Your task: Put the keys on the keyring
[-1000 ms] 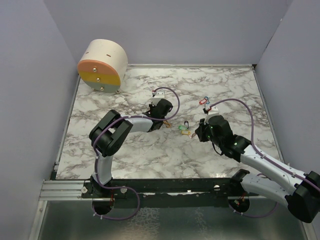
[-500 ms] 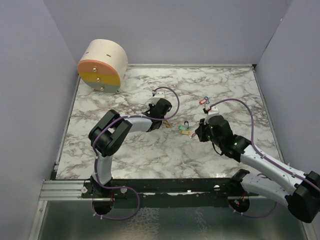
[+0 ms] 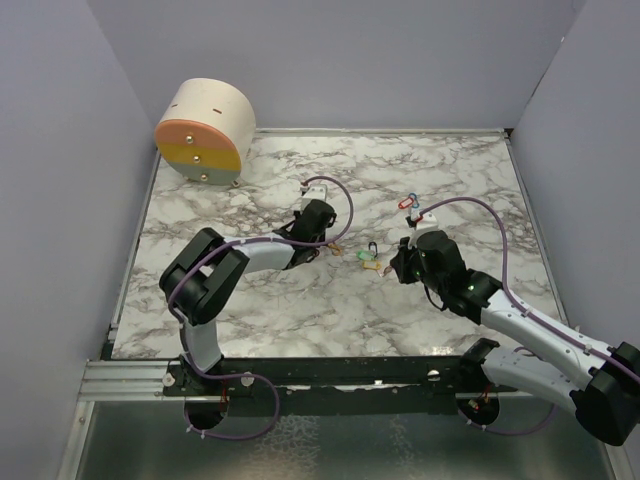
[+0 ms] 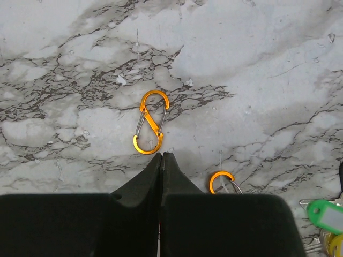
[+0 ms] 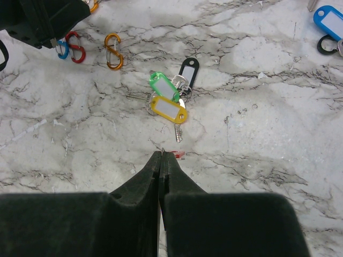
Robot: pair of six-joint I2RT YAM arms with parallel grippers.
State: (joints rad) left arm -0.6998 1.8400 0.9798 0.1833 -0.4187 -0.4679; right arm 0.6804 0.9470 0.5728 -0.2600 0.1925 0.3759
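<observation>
A bunch of keys with green [image 5: 162,85], yellow [image 5: 169,110] and black [image 5: 187,68] tags lies on the marble, also seen in the top view [image 3: 370,259]. A blue-tagged key [image 5: 329,19] lies far right, beside a red one [image 3: 405,203]. My right gripper [image 5: 161,154] [image 3: 398,267] is shut just short of the bunch, with a small red piece [image 5: 180,154] pinched at its tip. My left gripper [image 4: 162,155] [image 3: 322,243] is shut, its tips just short of an orange S-clip [image 4: 150,129]. A second orange clip [image 4: 220,182] lies to its right.
Red [image 5: 76,47] and blue [image 5: 61,48] S-clips stick out from under the left gripper, with an orange one [image 5: 112,51] beside them. A round beige drum [image 3: 205,130] lies at the back left corner. Grey walls close in the table on three sides.
The left arm's elbow has swung left and its gripper has shifted slightly to the front and left. The right arm and the keys have not moved.
</observation>
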